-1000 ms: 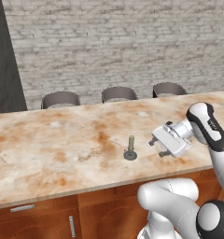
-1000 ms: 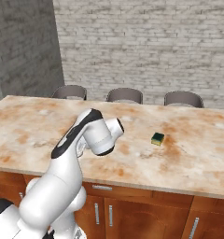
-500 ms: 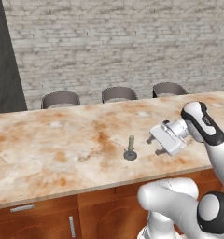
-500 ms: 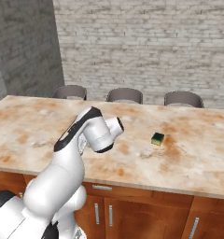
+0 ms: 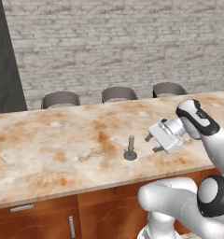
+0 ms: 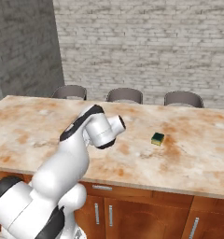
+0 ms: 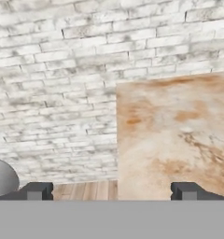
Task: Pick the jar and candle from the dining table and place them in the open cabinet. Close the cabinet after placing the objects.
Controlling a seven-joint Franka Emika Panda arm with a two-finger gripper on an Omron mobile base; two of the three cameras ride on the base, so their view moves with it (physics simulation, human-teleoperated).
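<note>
Near the front edge of the dining table [image 5: 53,149], whose beige-and-orange marbled top sits on a reddish-brown wood base with silver handles, the candle [image 5: 130,148] stands upright as a short beige-olive stick on a small round dark-grey dish. Just beside it, to its right in the left base view, the gripper [image 5: 151,144] hangs above the stone, turned sideways toward the candle with its jaws spread wide and nothing between them. Farther back, a small green-and-yellow block [image 6: 157,138] lies on the tabletop, and three grey chairs [image 5: 119,94] stand against the pale brick wall [image 5: 114,42].
</note>
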